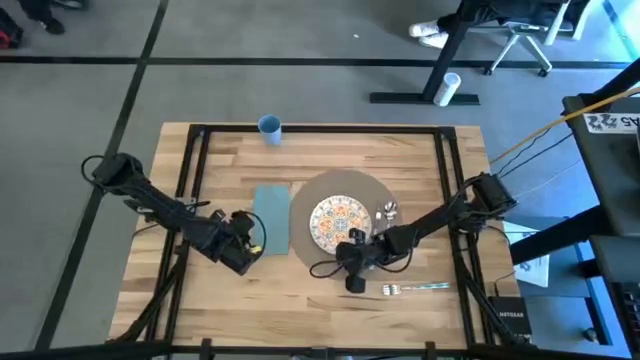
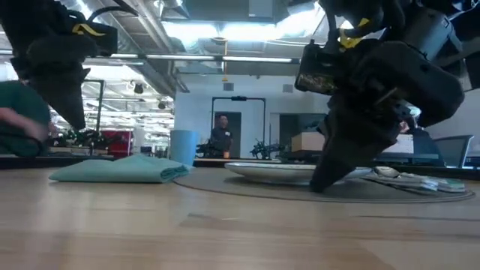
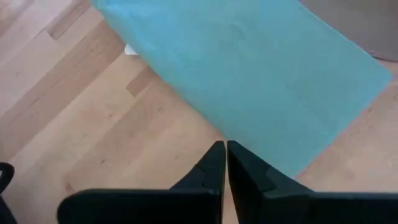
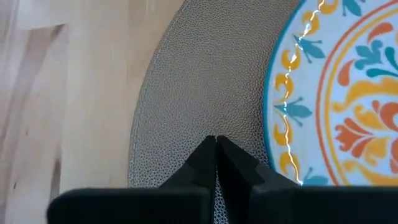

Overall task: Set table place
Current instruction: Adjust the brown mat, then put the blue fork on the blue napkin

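The round grey-brown placemat (image 1: pixel 305 200) lies on the light-wood table (image 1: pixel 220 160), with the patterned plate (image 1: pixel 335 220) lying on it. A folded teal napkin (image 1: pixel 271 212) lies flat on the wood, left of the mat. My right gripper (image 4: pixel 216 143) is shut, its tips down on the mat just beside the plate's rim (image 4: pixel 286 112), at the mat's near side. My left gripper (image 3: pixel 225 147) is shut and hangs above the napkin's near end (image 3: pixel 267 93); in the low view it (image 2: pixel 75 120) is well clear of the cloth (image 2: pixel 120 169). My right gripper meets the placemat with its shut fingertips on the bare strip (image 4: pixel 205 112) between the mat's edge and the plate's rim. The fingers (image 2: pixel 324 178) slant down onto it from above. The mat lies flat on the table.
A blue cup (image 1: pixel 269 127) stands at the table's far edge. A spoon (image 1: pixel 390 211) lies on the mat's right side, and a fork (image 1: pixel 415 288) lies on the wood near the front right. The table's black frame (image 1: pixel 190 150) runs along its edges.
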